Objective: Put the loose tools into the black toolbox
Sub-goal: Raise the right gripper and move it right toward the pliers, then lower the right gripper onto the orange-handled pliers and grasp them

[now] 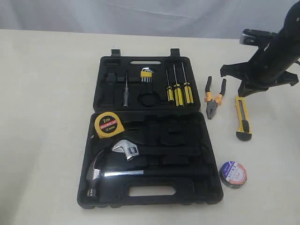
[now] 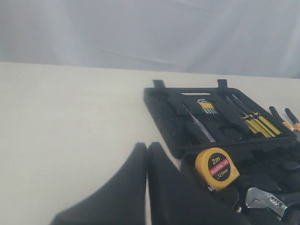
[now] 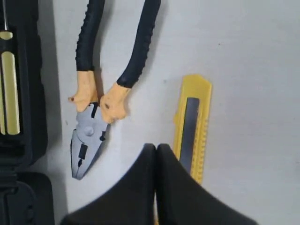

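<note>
Cream table (image 1: 47, 117), plain matte top. Black toolbox (image 1: 187, 196) laid open flat at centre, both halves rested on table, hinge across middle. Three items laid directly on table right of toolbox, none touching it. Orange-and-black pliers (image 1: 214, 98) placed beside upper half, handles toward far edge. Yellow-black utility knife (image 1: 243, 117) laid just right of pliers, apart. Black tape roll (image 1: 233, 174) laid flat near lower half's right corner.
</note>
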